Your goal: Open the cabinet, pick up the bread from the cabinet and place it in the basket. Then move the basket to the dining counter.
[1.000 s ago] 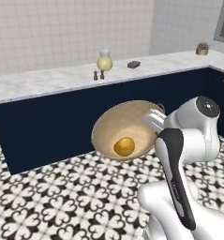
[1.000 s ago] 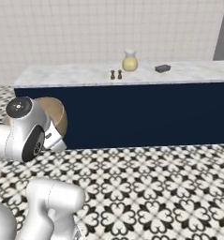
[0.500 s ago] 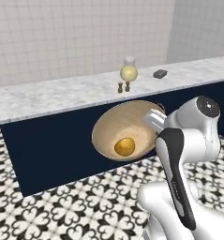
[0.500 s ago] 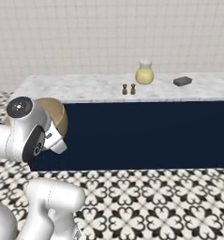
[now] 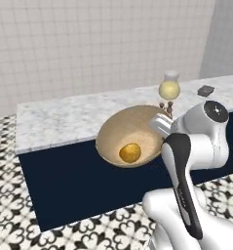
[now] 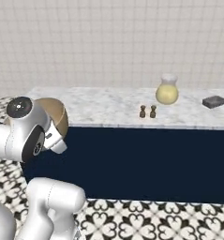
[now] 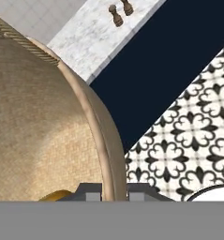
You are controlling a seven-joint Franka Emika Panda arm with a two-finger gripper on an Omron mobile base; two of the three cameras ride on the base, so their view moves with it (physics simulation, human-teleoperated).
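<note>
I hold the tan woven basket (image 5: 125,131) tilted in the air in front of the dining counter (image 5: 64,118), level with its marble top. The golden-orange bread (image 5: 130,153) lies in the basket's bowl. My gripper (image 5: 160,125) is shut on the basket's right rim. From the right base view, the basket (image 6: 58,115) peeks out behind my wrist, with the gripper (image 6: 56,142) below it, short of the counter (image 6: 108,107). In the hand view the gripper (image 7: 114,195) clamps the rim of the basket (image 7: 33,140), and a sliver of the bread (image 7: 55,195) shows at the bottom.
On the counter stand a pale-yellow vase (image 5: 169,88) (image 6: 167,92), two small brown shakers (image 5: 166,106) (image 6: 147,111) (image 7: 121,12) and a small dark block (image 5: 205,90) (image 6: 213,101). The counter's left end (image 5: 21,132) meets black-and-white patterned floor (image 6: 146,218).
Both base views have shifted, so the base has moved: the counter is nearer and its left end is now in view. The basket with the bread stays in my grip.
</note>
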